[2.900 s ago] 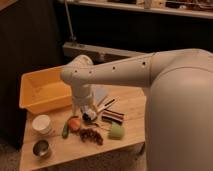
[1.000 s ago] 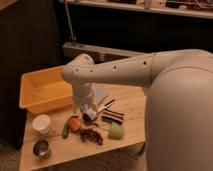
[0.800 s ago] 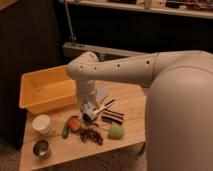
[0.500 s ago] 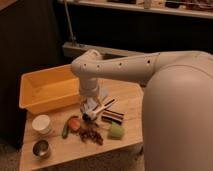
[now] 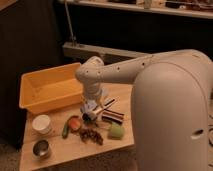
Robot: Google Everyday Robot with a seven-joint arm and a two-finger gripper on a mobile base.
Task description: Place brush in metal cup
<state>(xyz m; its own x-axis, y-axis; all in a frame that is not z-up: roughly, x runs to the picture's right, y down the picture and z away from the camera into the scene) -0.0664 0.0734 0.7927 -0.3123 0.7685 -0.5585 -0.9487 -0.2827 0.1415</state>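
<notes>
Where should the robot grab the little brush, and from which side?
Probably grab the brush by its whitish body, not the dark bristle head, coming down from above. It lies low on the table, the striped block sits close beside it, and the open gripper hangs just over it. Its exact tilt is hard to tell.

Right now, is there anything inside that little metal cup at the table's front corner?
The metal cup shows only a dark inside; its bottom is lost in shadow. The brush sits on the table, just below the gripper.
</notes>
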